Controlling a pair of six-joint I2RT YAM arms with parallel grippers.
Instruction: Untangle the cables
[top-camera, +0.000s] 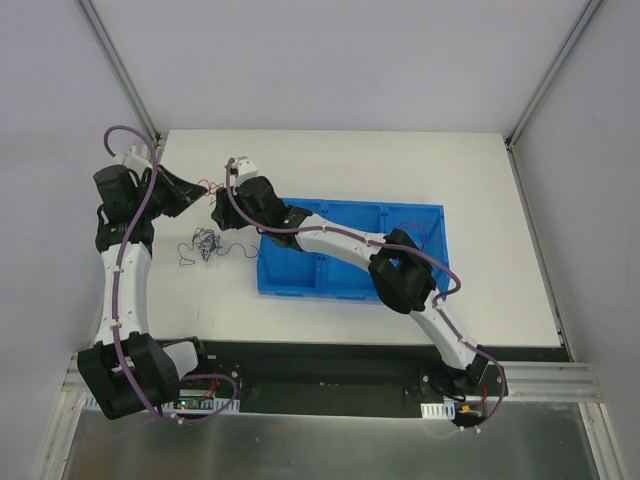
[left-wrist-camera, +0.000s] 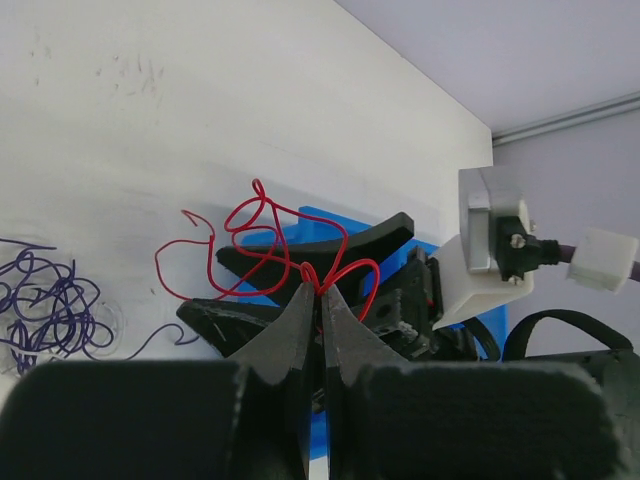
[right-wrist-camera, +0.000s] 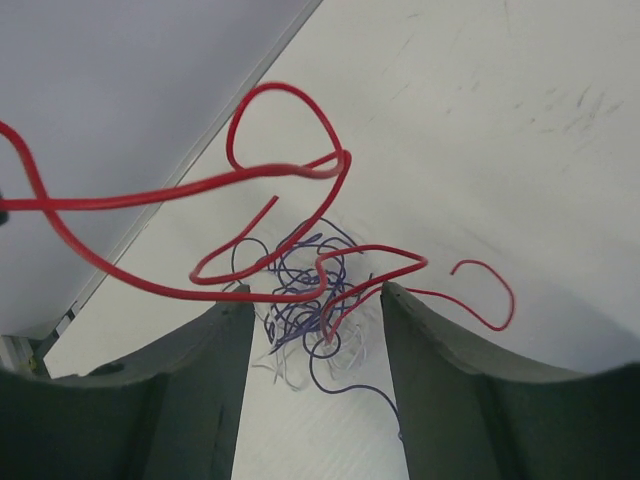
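My left gripper pinches the red cable, held above the table; my right gripper gapes around its loops (nothing clamped yet). Closing here could trap two strands and cinch a kink; the purple-and-white clump lies beneath.

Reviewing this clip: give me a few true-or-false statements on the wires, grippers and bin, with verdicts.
1. The left gripper is shut on the thin red wire. True.
2. The right gripper is clamped shut. False: its fingers stand apart.
3. The clump of thin purple wires lies on the white table. True.
4. That clump sits inside the blue plastic bin. False: it lies on the table, left of the bin.
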